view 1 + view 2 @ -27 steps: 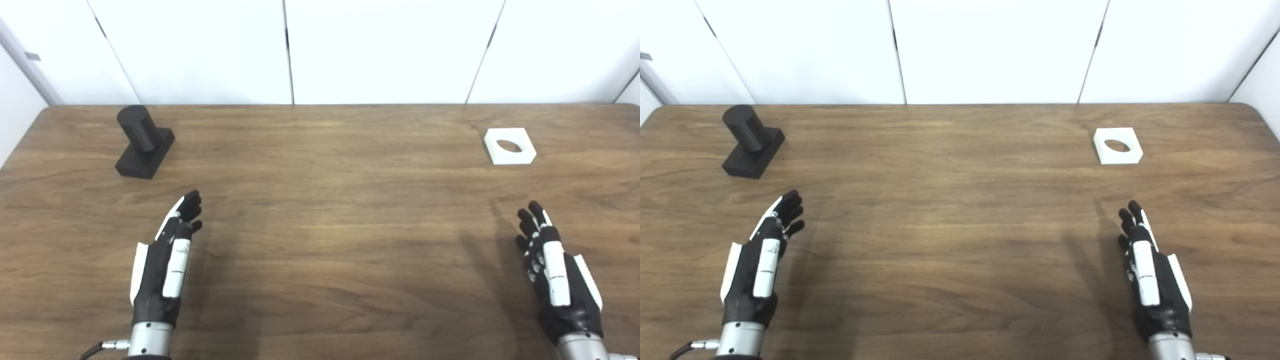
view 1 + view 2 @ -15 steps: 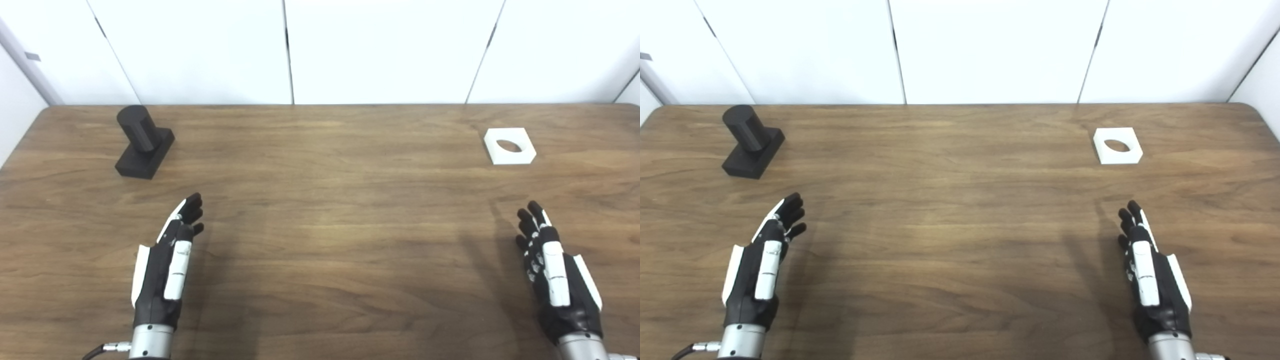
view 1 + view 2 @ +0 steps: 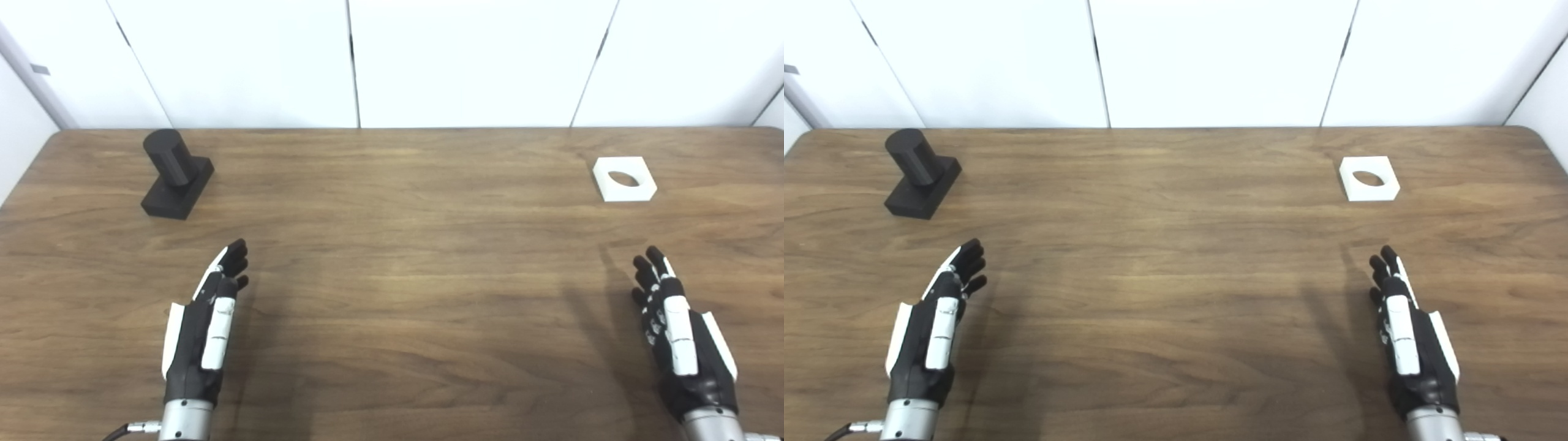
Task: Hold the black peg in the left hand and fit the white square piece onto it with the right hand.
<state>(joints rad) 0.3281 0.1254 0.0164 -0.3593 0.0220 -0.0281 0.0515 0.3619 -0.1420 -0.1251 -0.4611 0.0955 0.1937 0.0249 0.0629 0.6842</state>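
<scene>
Left eye view shows neither reach begun: left hand and right hand hover empty, fingers extended, near of black peg and white square piece, which need grasping next.

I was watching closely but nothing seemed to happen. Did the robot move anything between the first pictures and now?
Only a little. The left hand slid slightly back toward the robot, still open and holding nothing. The right hand stayed where it was, open too. The black peg and the white square piece have not moved on the table, and nothing was picked up or let go.
</scene>
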